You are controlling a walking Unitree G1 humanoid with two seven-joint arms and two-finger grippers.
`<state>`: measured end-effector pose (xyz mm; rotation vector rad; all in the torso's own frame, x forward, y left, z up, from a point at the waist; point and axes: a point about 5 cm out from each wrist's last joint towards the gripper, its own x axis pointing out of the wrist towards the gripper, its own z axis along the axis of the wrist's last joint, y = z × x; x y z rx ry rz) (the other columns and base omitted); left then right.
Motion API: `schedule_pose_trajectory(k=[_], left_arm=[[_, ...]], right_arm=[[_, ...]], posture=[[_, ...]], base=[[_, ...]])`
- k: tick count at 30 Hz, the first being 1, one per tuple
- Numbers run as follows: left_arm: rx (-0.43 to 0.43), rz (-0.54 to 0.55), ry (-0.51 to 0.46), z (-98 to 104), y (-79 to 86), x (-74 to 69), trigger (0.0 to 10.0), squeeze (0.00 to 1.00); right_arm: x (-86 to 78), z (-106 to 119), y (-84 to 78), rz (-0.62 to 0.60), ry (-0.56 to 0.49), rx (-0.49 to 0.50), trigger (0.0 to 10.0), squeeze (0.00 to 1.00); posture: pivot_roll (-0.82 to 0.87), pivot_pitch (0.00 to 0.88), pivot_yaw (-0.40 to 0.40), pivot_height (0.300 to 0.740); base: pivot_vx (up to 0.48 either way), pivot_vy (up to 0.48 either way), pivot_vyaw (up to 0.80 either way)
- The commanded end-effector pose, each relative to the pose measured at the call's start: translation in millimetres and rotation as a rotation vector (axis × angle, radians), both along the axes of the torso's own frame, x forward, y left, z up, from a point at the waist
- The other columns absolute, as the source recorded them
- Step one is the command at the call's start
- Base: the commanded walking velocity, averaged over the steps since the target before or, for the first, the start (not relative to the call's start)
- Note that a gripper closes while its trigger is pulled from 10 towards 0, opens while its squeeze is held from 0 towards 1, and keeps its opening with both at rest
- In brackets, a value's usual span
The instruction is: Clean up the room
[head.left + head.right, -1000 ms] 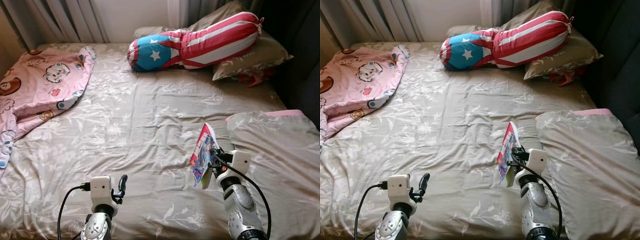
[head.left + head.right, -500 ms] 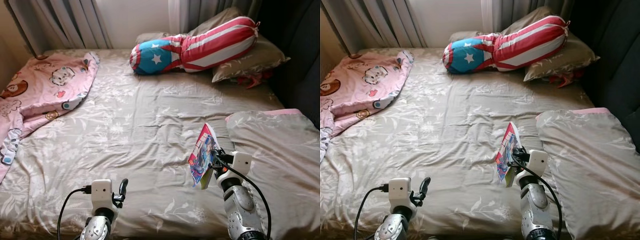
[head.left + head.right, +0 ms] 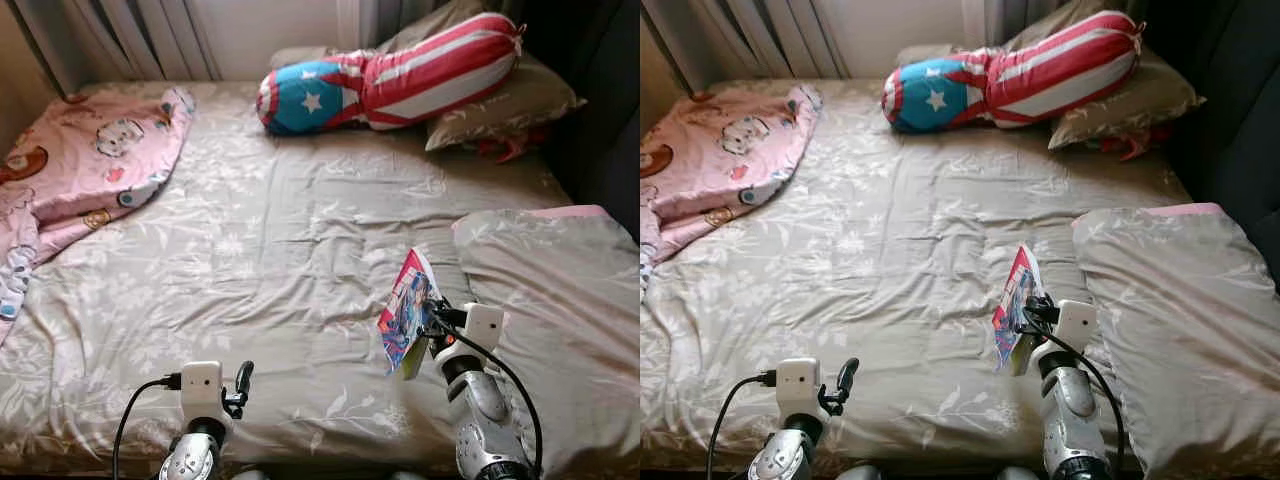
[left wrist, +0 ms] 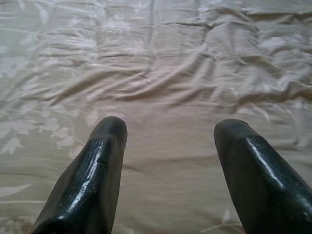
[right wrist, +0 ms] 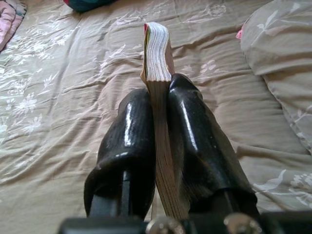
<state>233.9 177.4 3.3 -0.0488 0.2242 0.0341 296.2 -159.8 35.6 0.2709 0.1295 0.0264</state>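
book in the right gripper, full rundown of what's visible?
The book is a thin paperback with a colourful illustrated cover in red, pink and blue. It stands on edge, lifted above the floral grey bedsheet, beside the grey pillow. The right gripper is shut on it, one finger against each cover, cream page edges showing between them.

Two silver arms, rounded and metallic. Atop each wrist, a small white camera box, a black cable looping back from it. Left gripper (image 4: 168, 129): two long black fingers (image 4: 95, 170), glossy, finely speckled, blunt and rounded at the tips. Right gripper (image 5: 158, 92): same glossy black fingers (image 5: 192, 131), thick and tapering, with silver screw heads along the dark base.
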Motion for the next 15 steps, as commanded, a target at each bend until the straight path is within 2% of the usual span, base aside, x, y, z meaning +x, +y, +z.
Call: schedule_pose_trajectory(k=[1, 15], left_arm=[[0.004, 0.016, 0.031, -7.2, 4.8, -5.5, 10.0, 0.00], [0.013, 0.006, 0.048, -13.5, 7.1, -6.5, 10.0, 0.00]], right_arm=[[1.3, 2.7, 2.5, 0.003, -0.020, -0.007, 10.0, 0.00], [1.7, -0.1, 6.1, 0.012, 0.011, -0.012, 10.0, 0.00]], posture=[[-0.04, 0.150, 0.020, 0.672], [-0.03, 0.155, 0.026, 0.662]], base=[[0.000, 0.000, 0.00], [0.000, 0.000, 0.00]])
